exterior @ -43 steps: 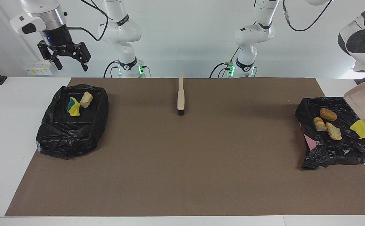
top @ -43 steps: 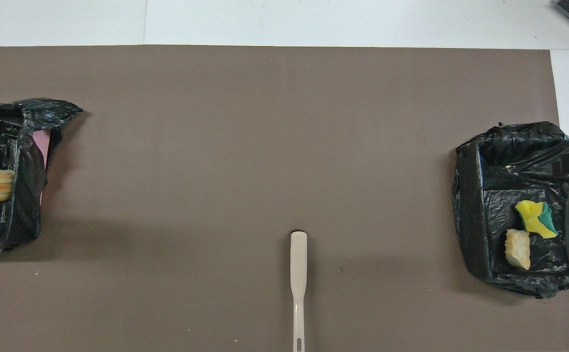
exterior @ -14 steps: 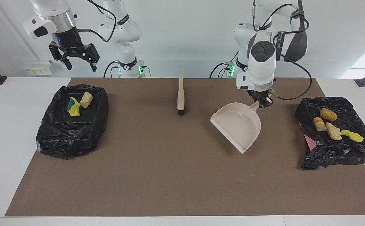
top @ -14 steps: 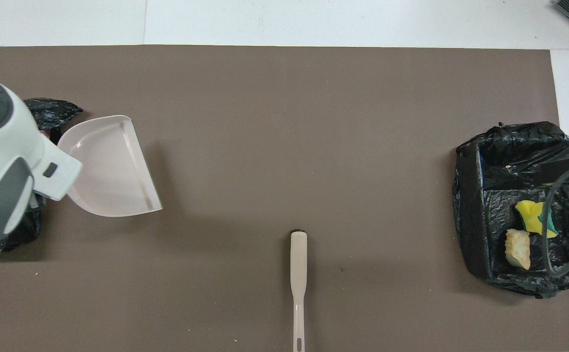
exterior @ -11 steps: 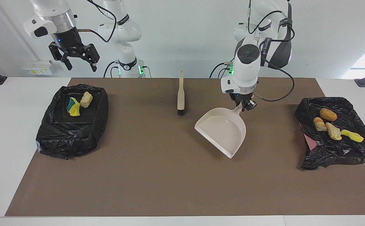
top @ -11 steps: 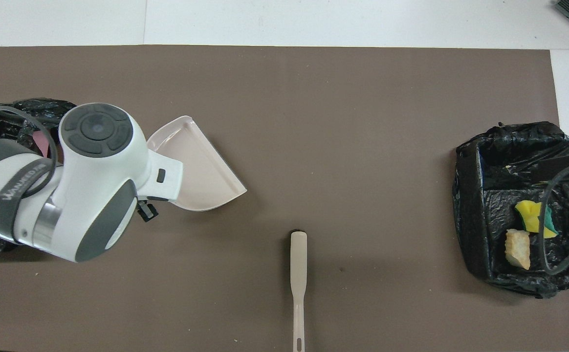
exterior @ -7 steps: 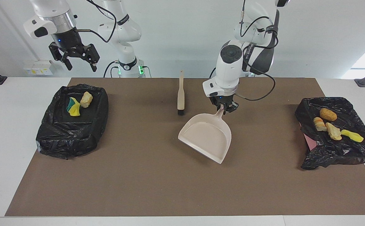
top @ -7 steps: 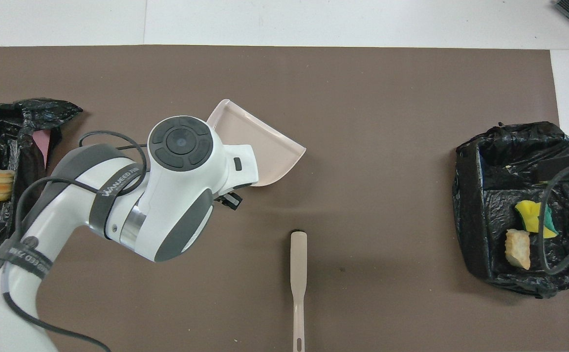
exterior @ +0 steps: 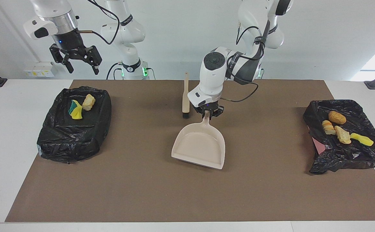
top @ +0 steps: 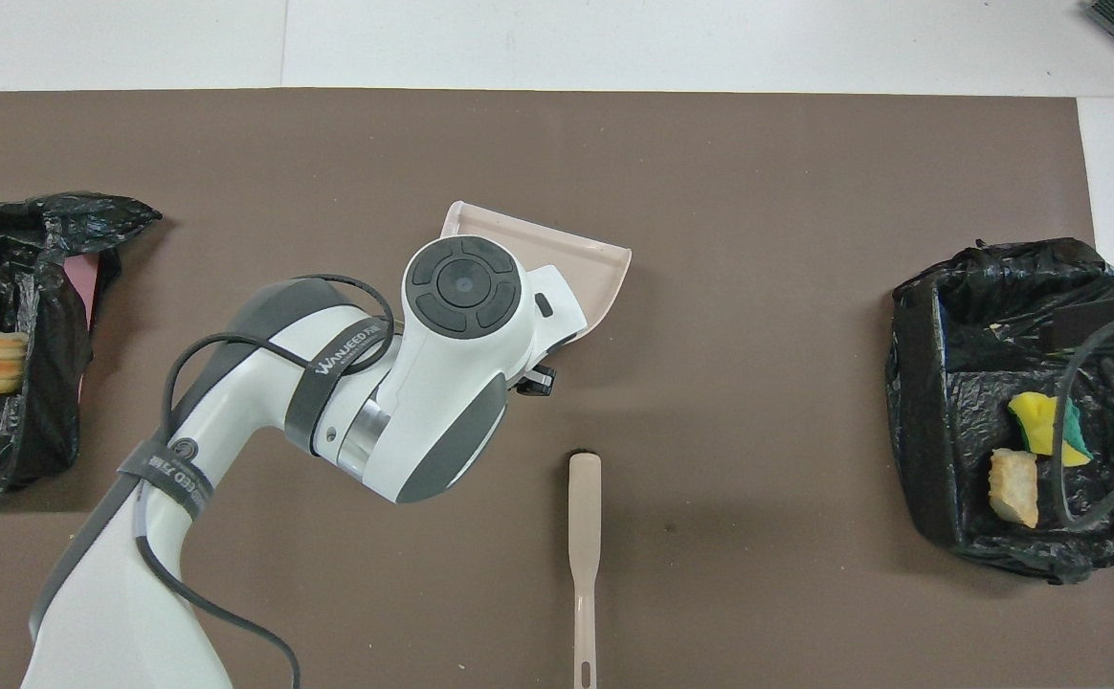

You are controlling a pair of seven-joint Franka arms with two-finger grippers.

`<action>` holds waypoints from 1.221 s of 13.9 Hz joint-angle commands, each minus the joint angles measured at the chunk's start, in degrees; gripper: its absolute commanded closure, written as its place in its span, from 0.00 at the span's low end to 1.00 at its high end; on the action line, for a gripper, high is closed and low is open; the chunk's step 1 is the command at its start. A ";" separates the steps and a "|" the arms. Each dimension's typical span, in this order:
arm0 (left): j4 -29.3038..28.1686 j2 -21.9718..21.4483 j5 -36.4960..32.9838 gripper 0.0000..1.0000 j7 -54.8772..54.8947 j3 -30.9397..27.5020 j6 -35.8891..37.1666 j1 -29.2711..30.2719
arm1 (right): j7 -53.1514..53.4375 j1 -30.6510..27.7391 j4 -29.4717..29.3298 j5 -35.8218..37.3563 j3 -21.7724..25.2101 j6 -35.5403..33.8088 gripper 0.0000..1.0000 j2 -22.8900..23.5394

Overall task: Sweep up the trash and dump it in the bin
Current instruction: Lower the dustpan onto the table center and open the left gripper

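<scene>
My left gripper (exterior: 208,113) is shut on the handle of the beige dustpan (exterior: 200,146) and holds it low over the middle of the mat, its mouth pointing away from the robots. The pan looks empty, and the arm covers most of it in the overhead view (top: 586,260). The trash lies in two black bags: bread lumps (exterior: 337,117) and a yellow sponge bit (exterior: 363,139) at the left arm's end, a yellow-green sponge (exterior: 75,109) and a bread lump (exterior: 88,101) at the right arm's end. My right gripper (exterior: 78,64) is open and waits high above that bag.
The beige brush (exterior: 185,96) lies on the mat beside the dustpan handle, nearer to the robots, bristles pointing away from them; it also shows in the overhead view (top: 584,545). The bag-lined bin (exterior: 74,138) and the crumpled bag (exterior: 345,156) sit at the mat's two ends.
My left arm has carried the dustpan from the bag at its end to the middle of the mat, turning its mouth away from the robots. The right arm has barely moved.
</scene>
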State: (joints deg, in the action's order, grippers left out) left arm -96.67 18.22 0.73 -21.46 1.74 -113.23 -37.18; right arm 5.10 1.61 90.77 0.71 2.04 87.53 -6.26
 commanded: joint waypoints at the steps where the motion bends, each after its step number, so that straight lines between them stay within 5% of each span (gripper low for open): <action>1: 1.49 3.13 2.86 1.00 -4.72 -1.12 -3.56 -1.93 | 0.18 -0.56 1.34 -0.71 -0.20 1.42 0.00 -0.86; 6: 1.22 5.51 7.61 1.00 -8.68 -1.12 -10.08 -3.78 | 0.26 1.55 1.34 -0.44 0.95 1.59 0.00 -0.68; 8: 0.87 5.34 7.45 0.00 -8.60 -1.12 -9.82 -3.96 | 0.18 1.11 1.34 -0.35 0.95 2.21 0.00 -0.59; 17: 1.05 1.12 7.36 0.00 -7.55 -1.82 -4.54 10.70 | 0.70 0.94 1.34 -0.44 0.86 2.12 0.00 -0.42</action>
State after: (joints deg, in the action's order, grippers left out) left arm -95.87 20.04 7.22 -29.33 -0.51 -119.17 -30.16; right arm 5.10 2.65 91.03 0.72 2.67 88.47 -6.09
